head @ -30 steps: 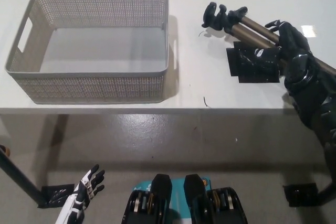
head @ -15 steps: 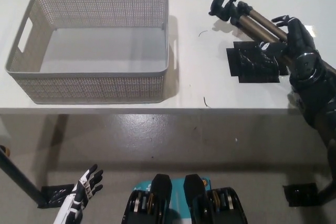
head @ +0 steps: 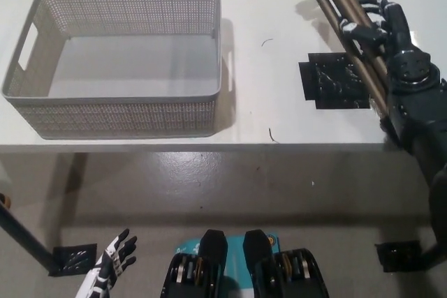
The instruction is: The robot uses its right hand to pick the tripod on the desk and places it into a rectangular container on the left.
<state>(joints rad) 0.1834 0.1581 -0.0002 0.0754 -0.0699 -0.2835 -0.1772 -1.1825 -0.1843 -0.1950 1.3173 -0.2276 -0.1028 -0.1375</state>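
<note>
The right hand is made of black parts, and small white patches can be seen on its fingers. It is joined to a thick black arm built from big, rounded, shiny blocks. The arm gets wider lower down. The left hand is white, with black tips on its thin fingers. Dark bands are seen between its white pieces.
</note>
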